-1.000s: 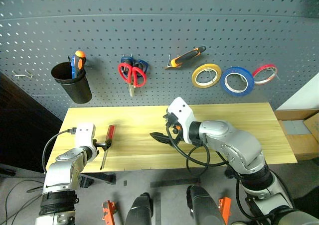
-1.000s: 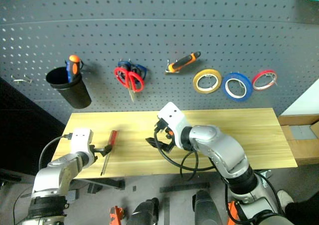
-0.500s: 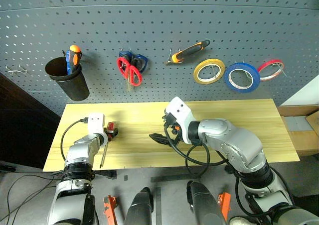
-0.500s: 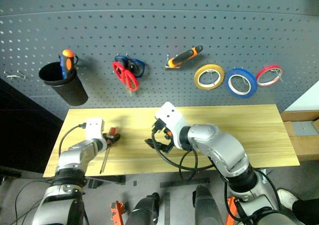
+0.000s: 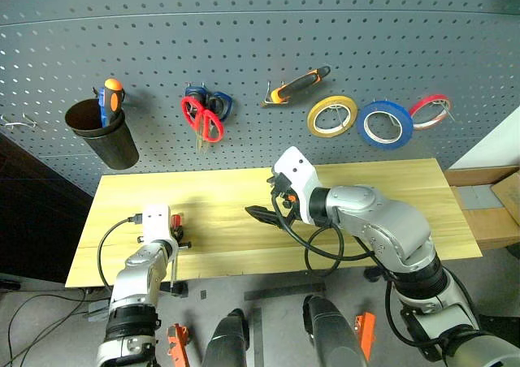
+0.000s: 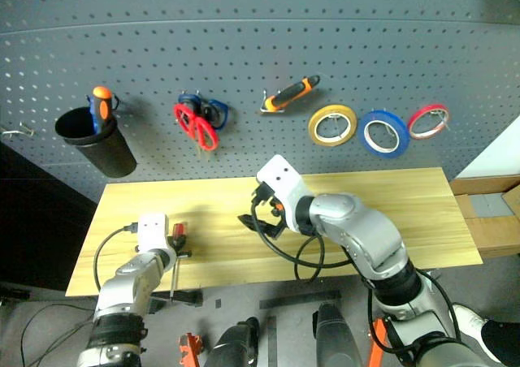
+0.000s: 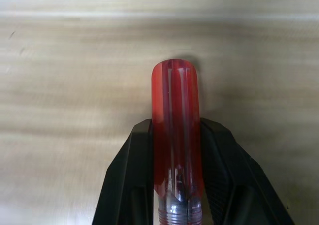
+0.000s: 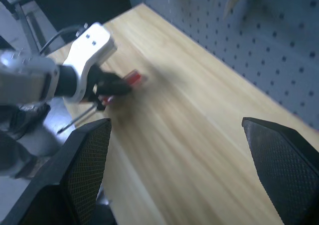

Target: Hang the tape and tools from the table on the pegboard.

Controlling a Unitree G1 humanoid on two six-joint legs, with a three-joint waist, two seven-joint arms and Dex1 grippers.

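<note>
**Screwdriver pinched at the handle, ready to go up**

Farthest left, the left gripper is clenched on the screwdriver: its two black fingers press the flanks of the translucent red handle, whose rounded butt sticks out past the fingertips over the table. The thin metal shaft runs back under the wrist toward the table's near edge. Whether the tool rests on the planks or is just clear of them cannot be told.

This looks a light, rigid thing, but the handle is smooth, fluted plastic, so it may swivel or slide between flat pads. Holding across the handle's middle, as now, seems the sound choice; the slim shaft would offer far less purchase.

Right of that gripper and well apart from it, the right gripper hangs over the table's centre, released and wide, with nothing in it.

Beyond both, on the pegboard, the red-handled scissors, the pliers and the blue tape already hang, so the screwdriver appears to be the last item down.
</note>
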